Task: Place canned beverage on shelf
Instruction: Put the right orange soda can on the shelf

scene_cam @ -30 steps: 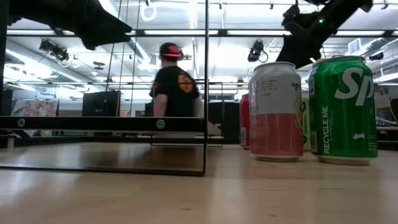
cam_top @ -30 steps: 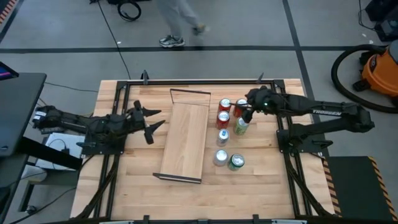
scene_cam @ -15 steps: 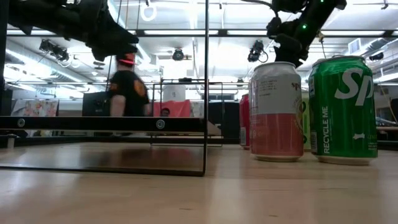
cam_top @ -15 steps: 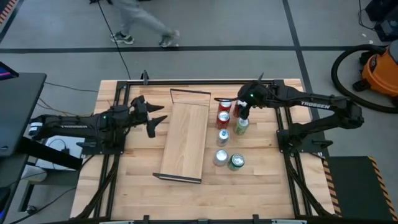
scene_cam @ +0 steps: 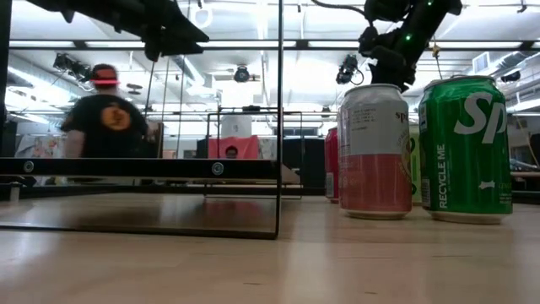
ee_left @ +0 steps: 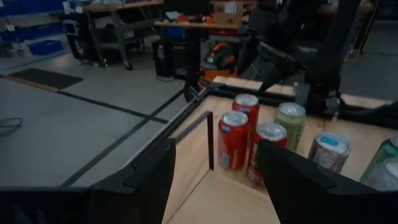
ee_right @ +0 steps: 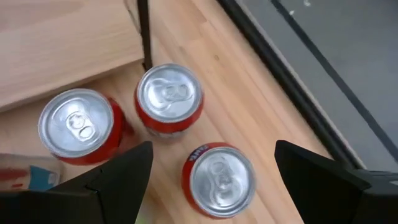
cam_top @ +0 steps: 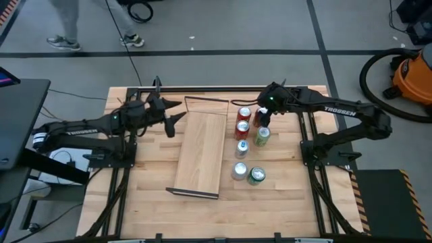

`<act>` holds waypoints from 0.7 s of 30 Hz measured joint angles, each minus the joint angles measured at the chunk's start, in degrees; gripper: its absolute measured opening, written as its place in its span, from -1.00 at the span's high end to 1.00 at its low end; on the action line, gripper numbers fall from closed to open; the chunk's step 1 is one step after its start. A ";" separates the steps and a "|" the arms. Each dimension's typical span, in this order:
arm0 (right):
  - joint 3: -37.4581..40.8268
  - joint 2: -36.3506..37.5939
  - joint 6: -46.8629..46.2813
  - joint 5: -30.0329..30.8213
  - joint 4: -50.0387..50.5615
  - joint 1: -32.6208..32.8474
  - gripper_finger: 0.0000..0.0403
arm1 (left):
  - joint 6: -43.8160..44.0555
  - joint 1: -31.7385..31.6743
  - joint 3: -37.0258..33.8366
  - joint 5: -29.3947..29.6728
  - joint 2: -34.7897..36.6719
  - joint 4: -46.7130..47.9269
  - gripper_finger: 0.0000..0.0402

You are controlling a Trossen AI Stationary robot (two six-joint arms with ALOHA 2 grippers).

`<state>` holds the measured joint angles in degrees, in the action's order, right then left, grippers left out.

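The shelf (cam_top: 201, 152) is a long light-wood board with dark rod frames at its short ends, lying in the middle of the tabletop. Several cans stand upright to its right: three red ones (cam_top: 243, 120), a green one (cam_top: 262, 136), a blue-and-silver one (cam_top: 241, 147), a pink-and-silver one (scene_cam: 374, 152) and a green one (scene_cam: 464, 148). My right gripper (cam_top: 264, 115) is open above the far red cans. In the right wrist view its fingers (ee_right: 118, 180) stand wide on either side of one red can (ee_right: 217, 177), touching nothing. My left gripper (cam_top: 172, 115) is open and empty by the shelf's far left corner.
A black metal frame (cam_top: 216, 88) runs along the table's far edge and sides. The shelf's far rod frame (cam_top: 206, 100) stands close to the red cans. A person (scene_cam: 105, 122) walks in the room behind the table. An orange vacuum (cam_top: 412, 74) stands on the floor at right.
My left gripper has gone toward the table's far edge and a little right, up to the shelf's far left corner. My right gripper has shifted slightly left over the far red cans. The cans and shelf have not moved. The person behind the table has walked left.
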<state>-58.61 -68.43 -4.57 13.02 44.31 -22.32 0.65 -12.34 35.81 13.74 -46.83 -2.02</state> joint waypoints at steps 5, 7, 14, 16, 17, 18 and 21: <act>-1.58 -2.37 -0.16 0.00 1.71 -0.05 -0.73 | -0.27 0.00 -0.22 0.00 -2.71 -0.85 -0.18; -3.19 -3.67 0.02 0.58 2.85 -0.16 -0.73 | -0.41 -0.13 -0.22 0.00 -3.51 -1.55 -0.18; -6.65 -6.59 1.63 0.68 3.84 -0.51 -0.73 | -1.52 -0.25 -0.26 0.00 -4.67 -1.64 -0.18; -6.72 -6.80 1.64 0.66 4.66 -0.76 -0.73 | -1.52 -0.24 -0.26 0.00 -4.65 -1.66 -0.18; -6.73 -6.88 1.55 0.63 5.24 -0.93 -0.73 | -1.52 -0.24 -0.26 0.00 -4.67 -1.66 -0.18; -6.73 -6.98 1.49 0.63 6.37 -1.11 -0.73 | -1.52 -0.24 -0.26 0.00 -4.67 -1.64 -0.18; -6.73 -7.12 1.37 0.70 8.11 -1.16 -0.73 | -1.52 -0.24 -0.26 0.01 -4.66 -1.64 -0.18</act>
<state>-65.34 -75.55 -3.20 13.72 52.42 -23.48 -0.86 -12.58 35.55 13.75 -51.49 -3.66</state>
